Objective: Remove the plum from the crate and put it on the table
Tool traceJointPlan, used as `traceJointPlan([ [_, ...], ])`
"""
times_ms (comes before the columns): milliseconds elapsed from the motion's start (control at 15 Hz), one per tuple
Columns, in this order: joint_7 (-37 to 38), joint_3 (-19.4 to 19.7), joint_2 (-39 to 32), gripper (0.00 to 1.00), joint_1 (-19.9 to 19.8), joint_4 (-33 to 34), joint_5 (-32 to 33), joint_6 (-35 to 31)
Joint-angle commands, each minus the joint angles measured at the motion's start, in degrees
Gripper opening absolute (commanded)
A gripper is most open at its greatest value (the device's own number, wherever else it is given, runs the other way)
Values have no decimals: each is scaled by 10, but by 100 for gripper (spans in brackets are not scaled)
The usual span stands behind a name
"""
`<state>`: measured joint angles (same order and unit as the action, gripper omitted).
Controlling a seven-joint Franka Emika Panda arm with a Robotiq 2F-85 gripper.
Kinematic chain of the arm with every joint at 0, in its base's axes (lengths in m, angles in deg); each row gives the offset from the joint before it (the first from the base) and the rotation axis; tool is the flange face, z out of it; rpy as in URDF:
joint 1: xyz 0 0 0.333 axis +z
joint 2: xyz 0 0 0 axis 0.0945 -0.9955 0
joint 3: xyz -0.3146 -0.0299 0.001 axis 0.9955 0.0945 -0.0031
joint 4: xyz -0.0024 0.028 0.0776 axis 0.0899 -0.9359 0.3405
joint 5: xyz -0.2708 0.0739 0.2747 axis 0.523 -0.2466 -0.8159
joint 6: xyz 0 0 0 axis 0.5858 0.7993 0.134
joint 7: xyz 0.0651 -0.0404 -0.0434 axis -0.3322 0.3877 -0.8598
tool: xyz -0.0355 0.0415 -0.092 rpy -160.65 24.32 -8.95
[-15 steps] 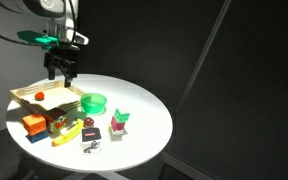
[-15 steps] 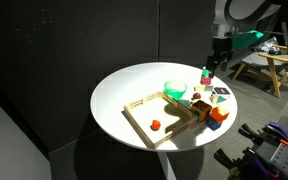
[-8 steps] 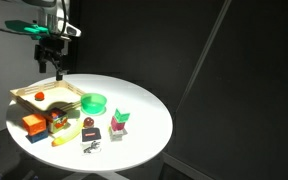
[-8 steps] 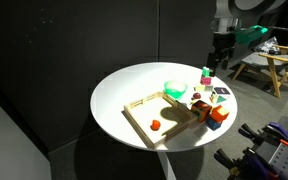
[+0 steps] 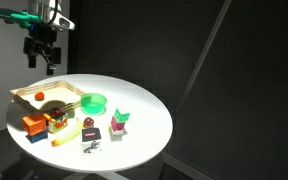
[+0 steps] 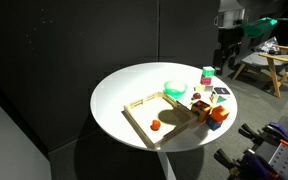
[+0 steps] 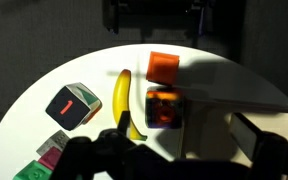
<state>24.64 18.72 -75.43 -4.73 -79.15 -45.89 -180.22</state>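
The gripper (image 5: pixel 41 63) hangs high above the far left edge of the table (image 5: pixel 144 105), pointing straight down with its fingers spread and empty. What looks like the plum (image 5: pixel 87 124) lies well below, nearer and rightward. It rests on the table just beside the banana (image 5: pixel 68 136), outside the crate (image 5: pixel 46 87), which holds a brighter red-orange fruit (image 5: pixel 41 96).

The black two-fingered gripper (image 5: pixel 41 63) hangs pointing straight down below the white arm's (image 5: pixel 52 10) wrist, seen in both exterior views (image 6: pixel 227 58). Its jaws stand spread wide with nothing between them; in the wrist view its dark fingers (image 7: pixel 92 156) are blurred.
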Motion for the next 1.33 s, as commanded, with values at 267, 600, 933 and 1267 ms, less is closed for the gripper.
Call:
traceJointPlan([
  [267,-35,2,59,100,13,-26,-37,2],
  [600,-26,-3,51,100,11,-19,-30,5],
  [933,-27,-3,54,100,11,-21,-30,5],
  [1267,-27,-3,54,100,11,-21,-30,5],
])
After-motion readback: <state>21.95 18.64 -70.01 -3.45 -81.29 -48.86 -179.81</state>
